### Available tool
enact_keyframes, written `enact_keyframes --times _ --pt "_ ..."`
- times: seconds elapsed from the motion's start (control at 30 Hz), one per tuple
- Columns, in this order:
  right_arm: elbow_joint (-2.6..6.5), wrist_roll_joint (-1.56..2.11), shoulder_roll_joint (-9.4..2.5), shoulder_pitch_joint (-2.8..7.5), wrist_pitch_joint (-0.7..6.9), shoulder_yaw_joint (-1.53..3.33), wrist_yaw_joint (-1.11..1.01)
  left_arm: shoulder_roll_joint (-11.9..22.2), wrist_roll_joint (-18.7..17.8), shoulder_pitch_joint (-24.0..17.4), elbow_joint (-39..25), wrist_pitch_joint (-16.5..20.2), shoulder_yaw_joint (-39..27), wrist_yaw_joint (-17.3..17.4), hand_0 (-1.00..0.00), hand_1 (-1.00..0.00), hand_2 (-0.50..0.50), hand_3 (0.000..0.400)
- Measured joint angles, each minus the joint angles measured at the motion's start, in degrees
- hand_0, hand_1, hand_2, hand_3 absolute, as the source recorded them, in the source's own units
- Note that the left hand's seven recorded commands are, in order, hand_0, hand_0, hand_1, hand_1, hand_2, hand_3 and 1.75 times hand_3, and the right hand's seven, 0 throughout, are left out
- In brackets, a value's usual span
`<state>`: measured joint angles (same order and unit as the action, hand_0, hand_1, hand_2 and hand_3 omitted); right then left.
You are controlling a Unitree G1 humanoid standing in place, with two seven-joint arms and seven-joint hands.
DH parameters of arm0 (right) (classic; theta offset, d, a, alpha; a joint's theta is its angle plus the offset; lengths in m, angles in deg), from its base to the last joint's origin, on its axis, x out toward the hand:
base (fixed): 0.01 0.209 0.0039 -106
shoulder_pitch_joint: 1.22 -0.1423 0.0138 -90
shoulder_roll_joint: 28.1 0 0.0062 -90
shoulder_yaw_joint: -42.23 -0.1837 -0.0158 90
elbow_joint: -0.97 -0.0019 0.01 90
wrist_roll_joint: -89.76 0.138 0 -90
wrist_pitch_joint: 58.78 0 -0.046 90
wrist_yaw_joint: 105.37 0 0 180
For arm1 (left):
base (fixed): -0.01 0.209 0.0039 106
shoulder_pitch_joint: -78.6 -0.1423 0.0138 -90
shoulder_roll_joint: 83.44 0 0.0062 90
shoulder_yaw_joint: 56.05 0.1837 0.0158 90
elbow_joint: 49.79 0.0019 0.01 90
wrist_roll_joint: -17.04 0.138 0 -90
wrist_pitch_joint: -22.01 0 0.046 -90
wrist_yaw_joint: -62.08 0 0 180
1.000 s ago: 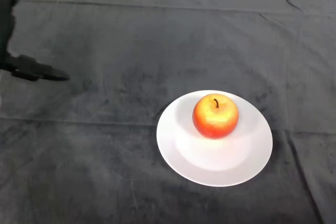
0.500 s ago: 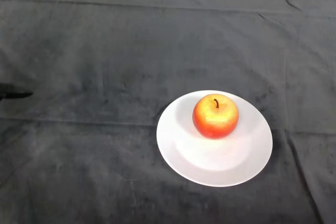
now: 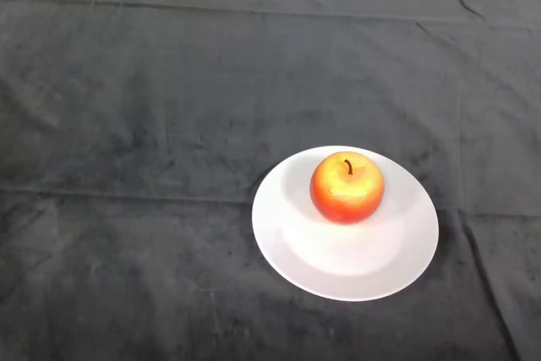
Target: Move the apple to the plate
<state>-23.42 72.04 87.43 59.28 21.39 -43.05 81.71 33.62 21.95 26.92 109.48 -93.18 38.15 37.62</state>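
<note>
- The apple (image 3: 347, 187) sits upright on the plate (image 3: 372, 272), stem up, red and orange with a yellow patch near the top.
- It rests on the plate's far half, centred from side to side, so the near half of the plate shows as bare white.
- The plate is round and white and lies flat on the dark cloth (image 3: 152, 124), right of the view's middle and toward the near side.
- Its rim lies wholly on the cloth, well apart from every edge of the view.
- Cloth stretches wide to the left of the plate and beyond it; the strip to the right is narrower.
- A long crease runs across the cloth at about the plate's height, and a lighter band shows along the far edge.
</note>
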Motion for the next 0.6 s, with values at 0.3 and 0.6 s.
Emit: enact_keyframes --times 0.3,0.6 --pt "0.0 0.0 -0.02 0.01 0.0 0.0 0.0 0.0 0.0 0.0 0.0 3.1 -2.8 -4.2 0.0 0.0 0.0 0.0" --pt "0.0 0.0 -0.02 0.01 0.0 0.0 0.0 0.0 0.6 0.0 -0.1 4.2 -3.1 -5.0 0.0 0.0 0.0 0.0"
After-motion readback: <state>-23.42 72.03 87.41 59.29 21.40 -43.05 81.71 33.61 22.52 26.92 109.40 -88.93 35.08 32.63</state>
